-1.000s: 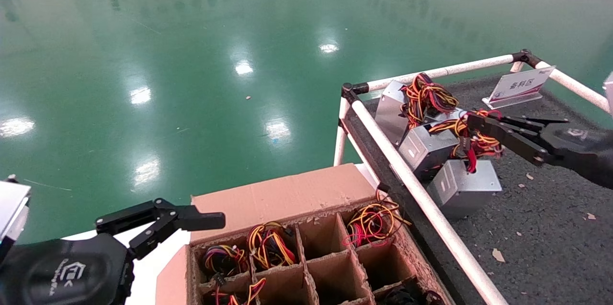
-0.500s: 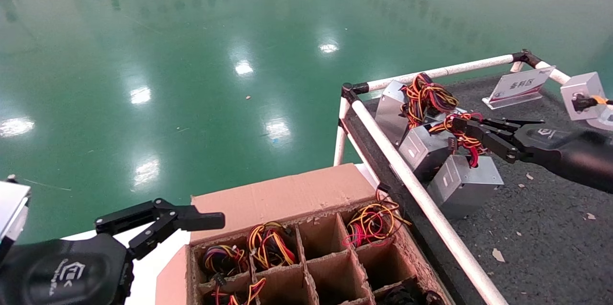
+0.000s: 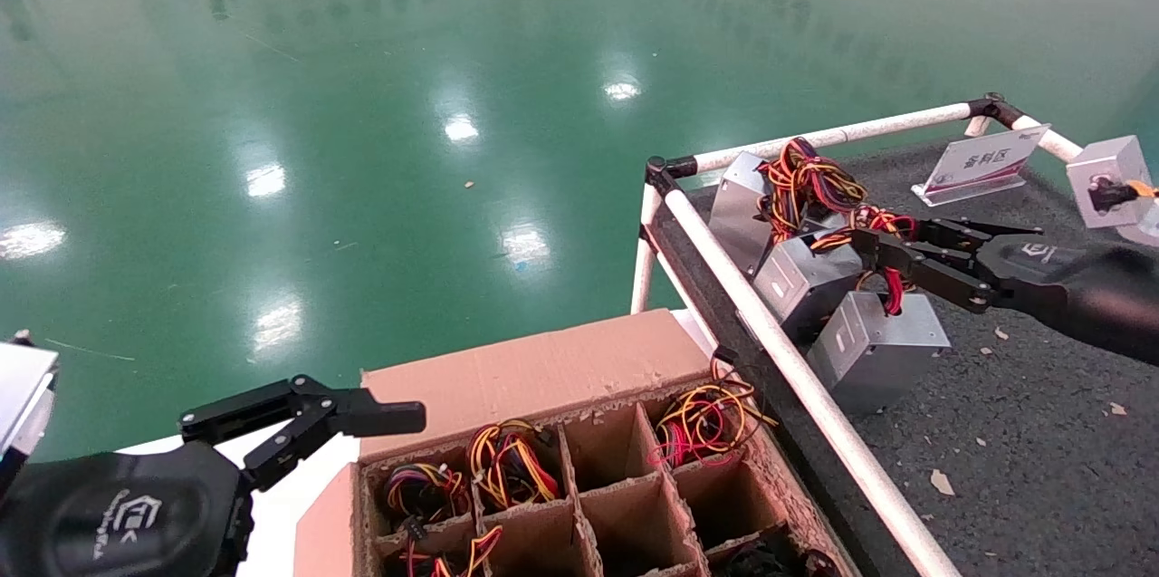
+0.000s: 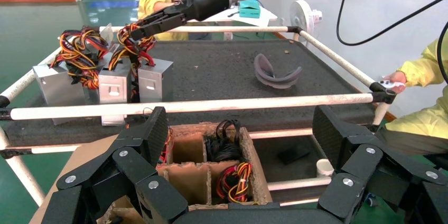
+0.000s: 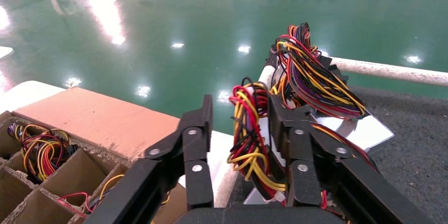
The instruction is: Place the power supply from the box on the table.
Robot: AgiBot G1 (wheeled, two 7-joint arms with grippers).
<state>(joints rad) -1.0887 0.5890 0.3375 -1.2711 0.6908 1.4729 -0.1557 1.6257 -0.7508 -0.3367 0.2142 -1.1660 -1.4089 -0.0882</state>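
Note:
Three silver-grey power supplies stand on the dark grey table (image 3: 1041, 432) by its white rail. The nearest power supply (image 3: 874, 346) rests flat, and its red and yellow wire bundle (image 5: 248, 139) rises between the fingers of my right gripper (image 3: 869, 246). That gripper (image 5: 240, 110) is open; the wires lean on one finger (image 5: 282, 123) and a gap shows at the other. The brown cardboard box (image 3: 534, 369) with its grid of cells lies below the rail, and several cells hold wire bundles. My left gripper (image 3: 362, 414) hangs open and empty beside the box.
Two more power supplies (image 3: 806, 283) (image 3: 741, 206) crowd the table's corner behind the nearest one. A white sign (image 3: 982, 162) stands at the back rail. A grey curved strap (image 4: 276, 73) lies mid-table. People in yellow (image 4: 422, 108) stand beyond the far rail.
My right gripper has slid a little toward the rail over the wire bundle, and its silver wrist block has come into view. The nearest power supply has barely shifted. The left arm has not moved.

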